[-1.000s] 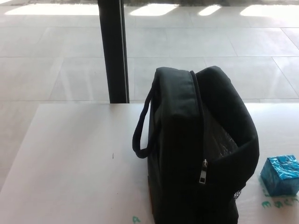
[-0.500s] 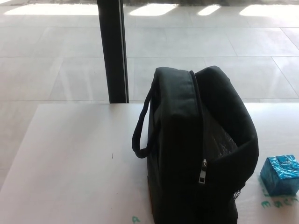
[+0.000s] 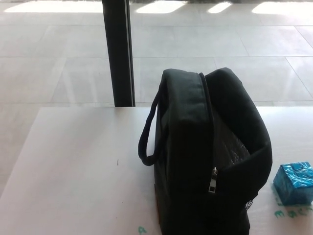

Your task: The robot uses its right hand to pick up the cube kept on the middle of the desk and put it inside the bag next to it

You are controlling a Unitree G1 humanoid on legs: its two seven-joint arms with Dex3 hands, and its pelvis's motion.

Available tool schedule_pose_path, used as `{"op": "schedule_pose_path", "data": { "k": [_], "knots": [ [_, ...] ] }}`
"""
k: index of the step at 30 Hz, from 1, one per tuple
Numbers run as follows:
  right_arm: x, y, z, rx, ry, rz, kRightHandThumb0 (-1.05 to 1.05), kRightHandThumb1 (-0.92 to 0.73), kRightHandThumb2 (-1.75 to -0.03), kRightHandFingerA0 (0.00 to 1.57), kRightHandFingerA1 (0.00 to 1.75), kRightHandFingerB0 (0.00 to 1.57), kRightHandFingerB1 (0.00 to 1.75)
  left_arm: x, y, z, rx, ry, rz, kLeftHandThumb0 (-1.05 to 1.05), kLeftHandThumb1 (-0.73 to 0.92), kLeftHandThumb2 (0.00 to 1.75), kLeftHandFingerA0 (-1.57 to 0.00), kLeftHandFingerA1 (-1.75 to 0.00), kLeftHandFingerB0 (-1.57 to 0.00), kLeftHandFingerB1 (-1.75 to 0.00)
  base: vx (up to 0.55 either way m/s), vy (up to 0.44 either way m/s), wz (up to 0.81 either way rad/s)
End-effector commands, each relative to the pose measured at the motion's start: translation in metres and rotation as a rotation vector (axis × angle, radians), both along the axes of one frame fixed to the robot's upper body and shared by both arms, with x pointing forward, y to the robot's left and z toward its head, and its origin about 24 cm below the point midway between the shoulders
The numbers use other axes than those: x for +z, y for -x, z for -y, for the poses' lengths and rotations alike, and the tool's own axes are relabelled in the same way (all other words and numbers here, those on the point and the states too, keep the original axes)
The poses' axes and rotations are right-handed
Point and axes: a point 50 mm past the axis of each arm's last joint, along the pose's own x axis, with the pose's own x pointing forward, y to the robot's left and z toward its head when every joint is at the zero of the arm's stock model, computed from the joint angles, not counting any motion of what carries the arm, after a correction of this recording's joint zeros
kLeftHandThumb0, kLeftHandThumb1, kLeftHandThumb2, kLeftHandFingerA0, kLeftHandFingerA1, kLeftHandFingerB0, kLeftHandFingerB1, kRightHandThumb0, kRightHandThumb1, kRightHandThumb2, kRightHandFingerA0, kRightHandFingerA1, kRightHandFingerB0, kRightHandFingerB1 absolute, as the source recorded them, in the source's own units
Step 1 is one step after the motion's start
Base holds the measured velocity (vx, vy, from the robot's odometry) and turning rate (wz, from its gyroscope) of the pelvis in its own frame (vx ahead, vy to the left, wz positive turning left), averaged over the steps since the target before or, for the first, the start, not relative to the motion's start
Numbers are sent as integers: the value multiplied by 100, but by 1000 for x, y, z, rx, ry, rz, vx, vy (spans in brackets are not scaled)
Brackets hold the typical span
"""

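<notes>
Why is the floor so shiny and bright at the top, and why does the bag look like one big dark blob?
Head view: sunlight makes bright glare patches on the tiled floor; the black bag is so dark that little beyond its zipper pull stands out; the blue cube looks a bit soft and is cut off by the right edge; the white desk is evenly lit.

Bare table (image 3: pixel 73 166) wide open left of the upright black bag (image 3: pixel 210 161), blue cube (image 3: pixel 294 182) just beside its right.
</notes>
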Motion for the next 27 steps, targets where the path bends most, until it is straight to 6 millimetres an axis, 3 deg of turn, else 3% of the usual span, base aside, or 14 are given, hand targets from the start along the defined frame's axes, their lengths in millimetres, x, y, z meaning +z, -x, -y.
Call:
{"op": "schedule_pose_path", "data": {
  "k": [1,5,6,7,8,9,14,18,25,27],
  "knots": [
    [19,-29,-43,225,-87,-110,-70,-48,-87,2,34,3,27,0,1,2,14,89,-21,-69,40,82,-29,-58,-40,-55,0,0,0],
    [7,-39,-64,287,-93,-151,-69,-47,-86,3,38,5,29,1,1,3,14,88,-23,-70,40,82,-29,-57,-40,-55,0,0,0],
    [3,-41,-69,295,-90,-162,-64,-65,-63,6,33,9,22,1,1,2,10,88,-23,-70,40,83,-29,-58,-39,-55,0,0,0],
    [-2,-44,-76,308,-85,-178,-64,-65,-63,6,33,9,22,0,1,2,3,88,-23,-70,40,83,-29,-58,-39,-55,0,0,0],
    [-6,-46,-81,318,-97,-186,-67,-49,-87,3,39,4,27,0,1,2,4,90,-22,-71,40,82,-29,-58,-40,-55,0,0,0],
    [-8,-47,-84,326,-102,-192,-69,-50,-88,1,34,4,25,0,1,2,-1,88,-24,-69,39,83,-28,-58,-38,-55,0,0,0],
    [-15,-54,-103,381,-58,-216,-74,-53,-91,2,32,4,21,0,1,2,2,78,-33,-70,41,83,-31,-59,-37,-54,0,0,0],
    [-16,-62,-111,393,1,-247,-88,-58,-87,0,5,12,12,1,2,2,-5,82,-30,-71,41,83,-30,-59,-39,-55,0,0,0],
    [-27,-72,-122,442,63,-312,-98,-61,-90,0,1,11,1,0,1,2,9,84,-32,-76,42,82,-32,-59,-41,-54,0,0,0],
    [-32,-74,-124,466,112,-346,-93,-61,-93,0,6,2,4,0,2,2,-3,87,-27,-72,40,83,-29,-59,-39,-55,0,0,0]
  ]
}}
